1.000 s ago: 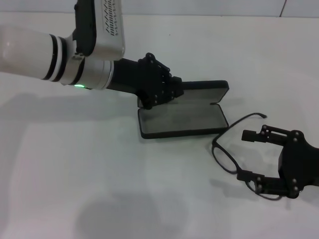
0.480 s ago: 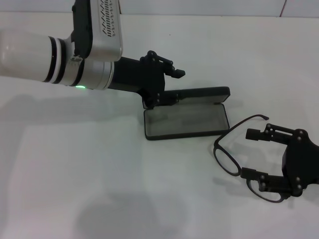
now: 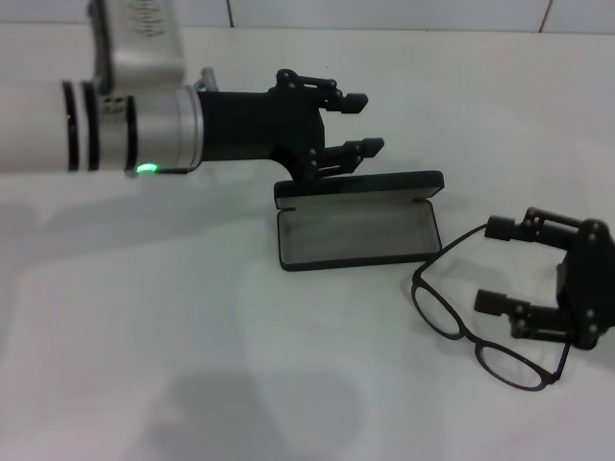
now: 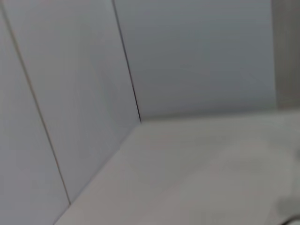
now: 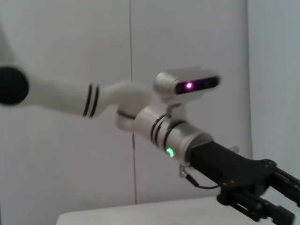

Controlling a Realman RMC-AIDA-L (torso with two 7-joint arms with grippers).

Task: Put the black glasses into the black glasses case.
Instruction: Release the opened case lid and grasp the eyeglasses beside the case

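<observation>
One white surface point(image 3: 192, 365) carries everything, with pale panelled wall behind it; the left wrist view shows only that wall and a bare stretch of the surface. Two arms are in view. The left arm point(image 3: 106, 130), white with a green indicator light, reaches across from the left side of the head view; the right wrist view catches the same arm with its wrist camera. One left gripper point(image 3: 357, 123) hovers just above the raised lid of the case, fingers spread apart, holding nothing. One black glasses case point(image 3: 357, 233) lies open near the centre of the surface, grey lining facing up, lid standing along its far edge. One right gripper point(image 3: 507, 264) sits at the right edge of the head view, fingers spread; one finger lies over the temple arm and the other over the bare surface between the temple arms, and I cannot tell whether the first touches. One pair of black glasses point(image 3: 476, 331) rests on the surface just right of the case, two lenses toward the near side, one temple arm reaching toward the case's right corner.
</observation>
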